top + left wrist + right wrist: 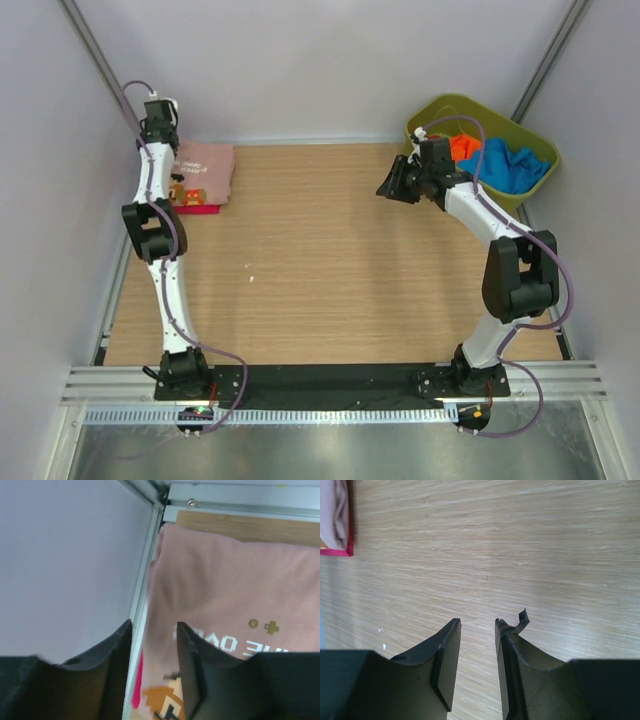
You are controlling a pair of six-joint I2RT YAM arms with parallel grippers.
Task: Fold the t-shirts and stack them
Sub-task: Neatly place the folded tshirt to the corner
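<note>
2 shirts stacked far-left corner: dusty-pink shirt (208, 165) atop magenta shirt (200, 209), print end nearward, long axis unclear. Left gripper (154, 630) over its left edge, right gripper (477, 625) over table (330, 260); both parted, empty.

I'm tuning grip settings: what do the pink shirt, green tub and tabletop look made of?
Pink shirt: soft matte cloth, creased with printed lettering. Green tub: probably moulded plastic, smooth rigid rim. Tabletop: wood or wood-look laminate, straight grain, slight sheen.

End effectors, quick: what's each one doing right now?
Left end effector: open, holding nothing.
Right end effector: open, holding nothing.
</note>
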